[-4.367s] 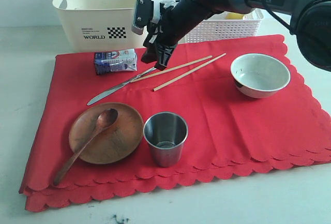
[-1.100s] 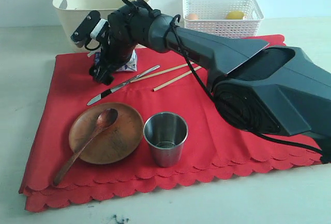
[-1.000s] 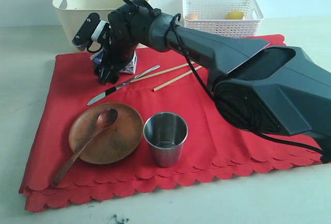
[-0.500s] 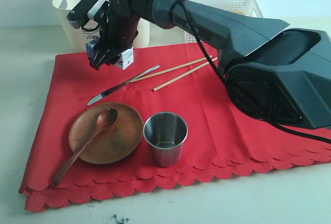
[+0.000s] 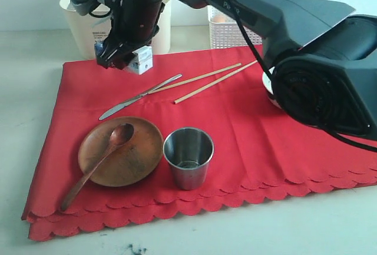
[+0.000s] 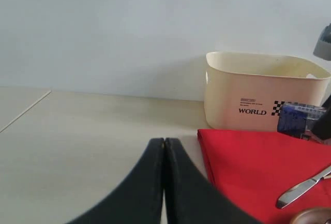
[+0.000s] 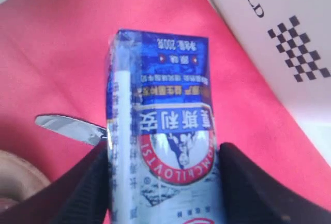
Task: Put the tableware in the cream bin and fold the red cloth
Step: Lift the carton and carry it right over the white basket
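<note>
Right gripper (image 5: pixel 119 55): clamped on a blue-white carton (image 5: pixel 140 60). In the right wrist view the two fingers (image 7: pixel 85 182) press the carton's opposite sides. The carton is over the far left corner of the cloth (image 5: pixel 265 143), just in front of the bin (image 5: pixel 82 28), and appears raised off the fabric.

Left gripper (image 6: pixel 164 182): jaws together, holding nothing. It is over bare desk (image 6: pixel 77 131), off the cloth's left edge.

Cloth: spread flat on the desk, folded double. Two rows of scallops show along its near edge.

Bin: on the desk, at the cloth's far left corner. The right arm crosses in front of it. No tableware is seen in it, though its inside is largely hidden. A lattice basket (image 5: pixel 227 31) is on the desk behind the cloth's far edge, also partly hidden by the arm.

Tableware, all on the cloth:
- Plate (image 5: pixel 138 161) is near the near left corner. The spoon (image 5: pixel 100 164) has its bowl on the plate and its handle reaching over the rim toward that corner.
- Cup (image 5: pixel 188 158) is upright, just beside the plate's right side.
- Knife (image 5: pixel 138 97) lies behind the plate, aslant.
- Chopsticks (image 5: pixel 206 78) lie side by side near the far edge, one end near the knife.
- Bowl (image 5: pixel 267 85) shows only as a pale sliver behind the right arm, toward the right edge.
</note>
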`<state>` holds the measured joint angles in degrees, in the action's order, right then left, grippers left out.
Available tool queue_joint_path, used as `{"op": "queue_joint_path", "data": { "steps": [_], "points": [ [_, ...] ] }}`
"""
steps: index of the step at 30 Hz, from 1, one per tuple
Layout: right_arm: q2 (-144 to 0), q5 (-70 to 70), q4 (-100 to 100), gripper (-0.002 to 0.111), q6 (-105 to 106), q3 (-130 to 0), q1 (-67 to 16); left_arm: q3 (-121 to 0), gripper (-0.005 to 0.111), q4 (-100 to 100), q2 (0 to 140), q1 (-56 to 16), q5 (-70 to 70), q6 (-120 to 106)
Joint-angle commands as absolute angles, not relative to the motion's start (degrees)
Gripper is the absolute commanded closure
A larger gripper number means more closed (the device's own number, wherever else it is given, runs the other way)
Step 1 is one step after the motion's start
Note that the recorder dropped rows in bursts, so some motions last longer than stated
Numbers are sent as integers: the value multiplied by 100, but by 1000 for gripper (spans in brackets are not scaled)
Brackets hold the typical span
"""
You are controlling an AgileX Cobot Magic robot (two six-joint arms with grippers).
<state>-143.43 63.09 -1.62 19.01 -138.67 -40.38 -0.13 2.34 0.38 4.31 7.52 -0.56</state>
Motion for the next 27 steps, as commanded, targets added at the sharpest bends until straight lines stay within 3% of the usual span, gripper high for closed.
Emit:
{"op": "queue_joint_path", "data": {
  "steps": [1,27],
  "points": [
    [-14213,6381,-519,108,2014,-13905,-3866,0,104,232,0,389,734,-63],
    [-13614,6996,-1010,108,2090,-13858,-3361,0,104,232,0,389,734,-63]
  ]
}}
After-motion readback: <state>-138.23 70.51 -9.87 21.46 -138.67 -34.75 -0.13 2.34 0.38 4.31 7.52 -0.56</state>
